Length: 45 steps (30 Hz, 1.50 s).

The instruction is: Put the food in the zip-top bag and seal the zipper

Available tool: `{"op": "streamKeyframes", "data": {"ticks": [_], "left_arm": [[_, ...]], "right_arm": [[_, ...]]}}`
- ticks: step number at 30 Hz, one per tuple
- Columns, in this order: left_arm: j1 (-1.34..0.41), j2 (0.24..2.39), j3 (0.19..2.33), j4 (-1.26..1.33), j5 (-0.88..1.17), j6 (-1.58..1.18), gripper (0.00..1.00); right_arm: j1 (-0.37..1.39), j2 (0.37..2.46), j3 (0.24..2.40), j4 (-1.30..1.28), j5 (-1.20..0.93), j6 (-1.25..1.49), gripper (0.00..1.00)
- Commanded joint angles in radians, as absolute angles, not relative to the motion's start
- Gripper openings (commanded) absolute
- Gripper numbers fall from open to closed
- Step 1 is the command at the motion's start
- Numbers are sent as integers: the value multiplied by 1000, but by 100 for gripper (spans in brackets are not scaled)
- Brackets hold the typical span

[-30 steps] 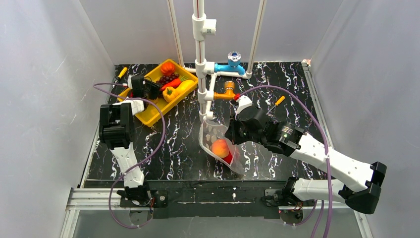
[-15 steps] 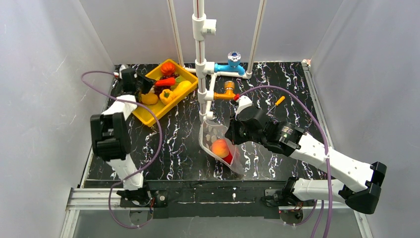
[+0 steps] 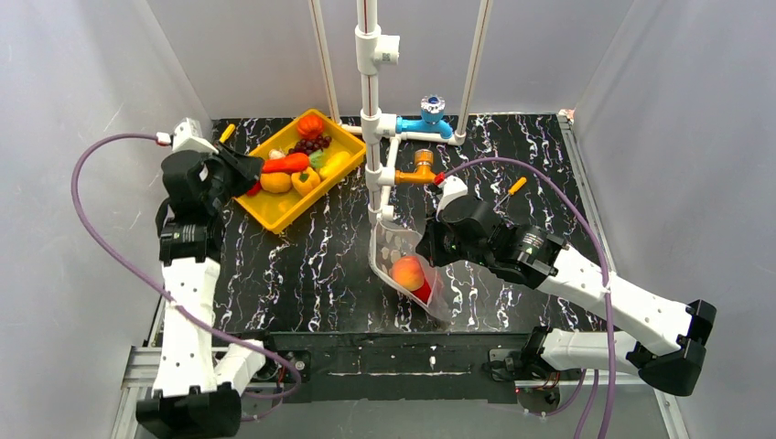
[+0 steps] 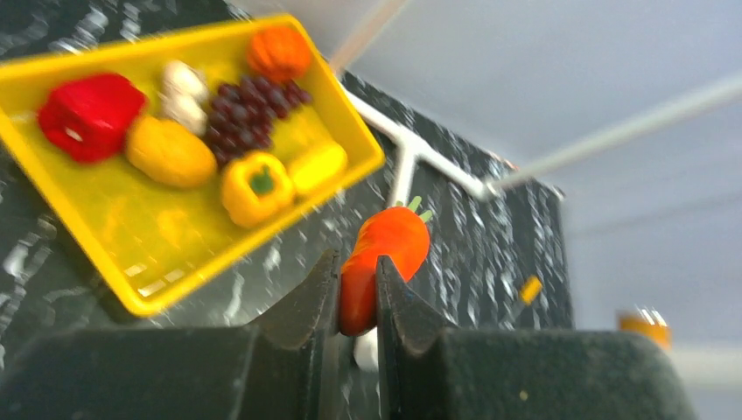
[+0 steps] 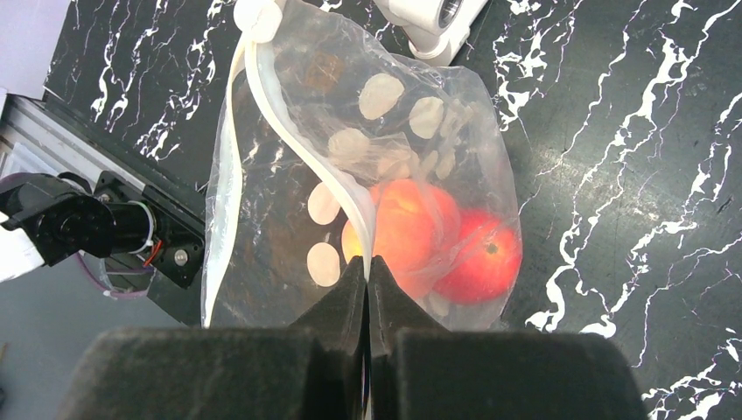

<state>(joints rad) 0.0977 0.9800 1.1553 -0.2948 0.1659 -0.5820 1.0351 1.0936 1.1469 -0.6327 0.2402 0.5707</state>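
Left wrist view is blurred; we see the carrot (image 4: 390, 245) with its lower end hidden, pinched by the left gripper (image 4: 357, 273), top poking toward 1 o'clock. The right gripper (image 5: 367, 264) is pinching the zip-top bag (image 5: 280, 166) at its rim, with the peach (image 5: 409, 226) at 1 o'clock.

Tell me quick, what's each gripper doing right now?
Left gripper: closed, holding the carrot.
Right gripper: closed, pinching the zip-top bag at its mouth edge.

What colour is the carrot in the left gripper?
The carrot is orange-red, green stems; best in left wrist view.
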Motion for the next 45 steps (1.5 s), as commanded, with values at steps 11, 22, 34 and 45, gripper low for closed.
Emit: {"op": "streamKeyframes", "data": {"ticks": [11,22,34,45], "left_arm": [[-31,712,1099,-609,844,-462,0],[-126,809,1303,-826,868,-279,0],[-542,934,1254,-619,504,-431,0],[-724,1035,1234,-552,253,-510,0]], "right_arm": [[1033,1094,1160,-619,238,552,1],[1033,1100,1181,-628,248,554,1],[1033,1098,1181,-603,199,543,1],[1032,1068,1162,-592,183,551,1]]}}
